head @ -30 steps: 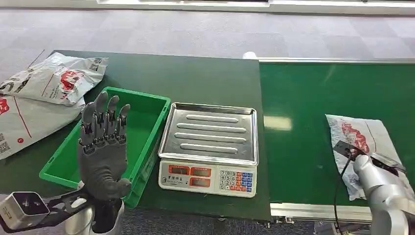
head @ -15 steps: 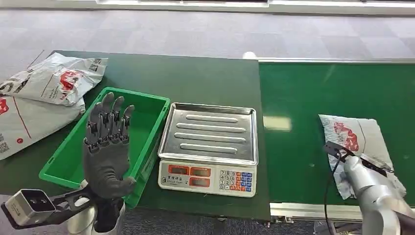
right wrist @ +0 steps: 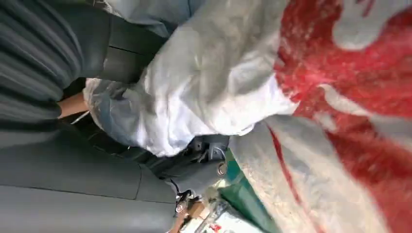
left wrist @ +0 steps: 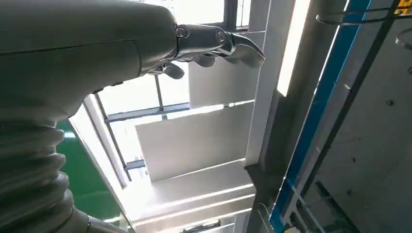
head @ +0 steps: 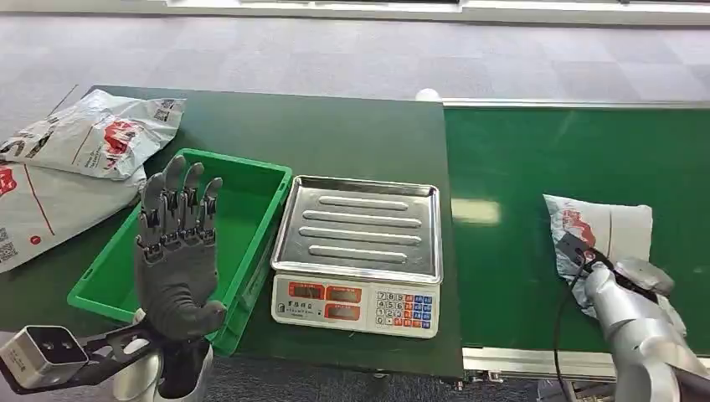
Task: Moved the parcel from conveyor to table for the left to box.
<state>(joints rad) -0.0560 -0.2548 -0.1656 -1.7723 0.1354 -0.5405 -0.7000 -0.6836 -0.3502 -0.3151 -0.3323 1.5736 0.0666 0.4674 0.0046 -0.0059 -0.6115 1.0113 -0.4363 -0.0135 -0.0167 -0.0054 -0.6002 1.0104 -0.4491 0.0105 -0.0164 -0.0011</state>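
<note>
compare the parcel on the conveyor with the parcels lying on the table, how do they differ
The parcel on the conveyor is bunched up and gripped by the right hand; the parcels on the table lie flat and untouched. It sits on the bright green belt; they rest at the dark table's far left edge. All are white bags with red print.

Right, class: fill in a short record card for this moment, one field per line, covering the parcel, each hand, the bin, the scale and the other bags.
Parcel: white with red print, crumpled, on the green conveyor
Right hand: fingers closed around bunched parcel film
Left hand: raised, fingers spread, holding nothing, in front of the bin
Green bin: empty, on the dark table, left of the scale
Scale: metal tray bare
Other bags: two, at the table's far left edge
</note>
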